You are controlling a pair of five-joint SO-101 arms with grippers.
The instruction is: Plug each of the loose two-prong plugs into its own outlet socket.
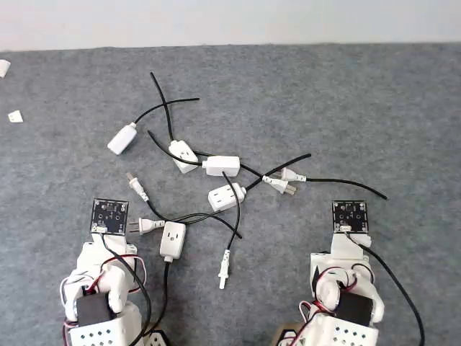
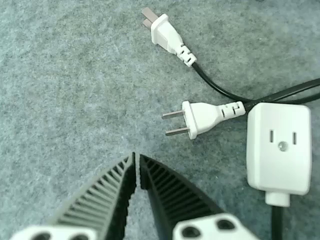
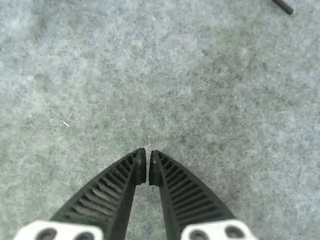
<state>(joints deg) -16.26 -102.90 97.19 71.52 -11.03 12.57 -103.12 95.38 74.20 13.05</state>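
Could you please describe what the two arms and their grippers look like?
Both arms, the left arm and the right arm, are white plastic with black motors and thin red, white and black wires looped along them. The left gripper and right gripper are black, ribbed wedges tapering to points, on white mounts.

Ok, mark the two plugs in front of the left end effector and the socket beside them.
Near plug (image 2: 200,117): left wrist view, white body behind the prongs.
Far plug (image 2: 167,35): left wrist view, white body.
Socket (image 2: 278,150): left wrist view, slotted face.
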